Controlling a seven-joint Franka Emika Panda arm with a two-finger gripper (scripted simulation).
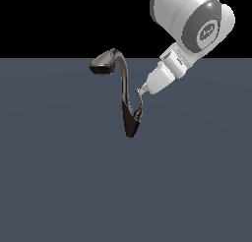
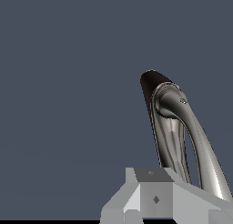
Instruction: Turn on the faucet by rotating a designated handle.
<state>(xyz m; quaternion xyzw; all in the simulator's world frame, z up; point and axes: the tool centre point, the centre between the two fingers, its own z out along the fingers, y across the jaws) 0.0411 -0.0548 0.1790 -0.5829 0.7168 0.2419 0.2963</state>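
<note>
Reaching down from the upper right of the exterior view, the white arm (image 1: 192,19) slants toward the middle of the scene, its bulky wrist joint high up and the narrower hand tapering down and to the exterior view's left. The gripper (image 1: 141,92) ends right at the faucet (image 1: 125,96), which stands near the middle of the flat grey-blue floor (image 1: 59,187): a dark tapered base, a tall curved neck rising from it, and a flattened oval head leaning off to the exterior view's left. The gripper's tip sits just beside or against the upper end of the handle (image 1: 139,108), the thin curved lever branching from the base on the exterior view's right; whether it truly touches cannot be told, and the fingers are too small and bunched to show how far apart they stand. In the wrist view only the grey gripper body (image 2: 154,198) appears, with the glossy faucet neck (image 2: 175,127) close ahead. Open floor surrounds the faucet on every side, with the floor's far edge meeting black just behind the head.
</note>
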